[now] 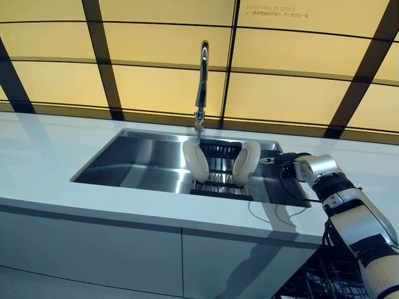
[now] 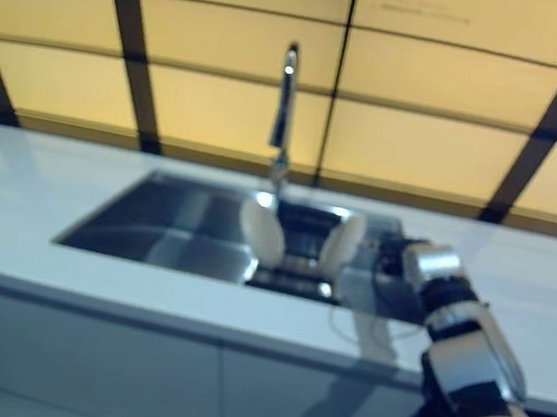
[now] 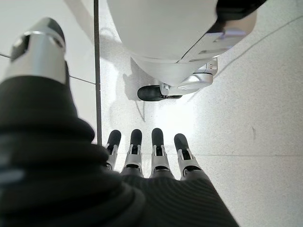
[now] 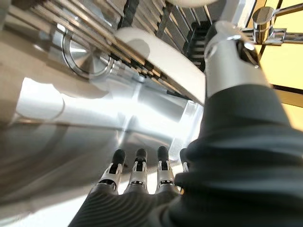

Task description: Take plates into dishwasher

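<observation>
A rectangular stainless-steel sink (image 1: 143, 165) is sitting recessed in a pale white countertop (image 1: 43, 156). A tall chrome gooseneck faucet (image 1: 201, 87) is rising at the sink's back edge. Behind the faucet, a glowing yellow panelled wall (image 1: 162, 43) crossed by dark bars is filling the background. Below the countertop, pale grey cabinet fronts (image 1: 93, 249) are showing.

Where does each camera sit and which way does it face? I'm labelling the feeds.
Left eye: head, facing the sink, faucet and two plates in a rack; right arm reaching.
Right eye: same scene, slightly offset.
Left wrist: along the left hand, open, toward the floor.
Right wrist: along the right hand, open, over the sink; shares a plate with the eyes.
</observation>
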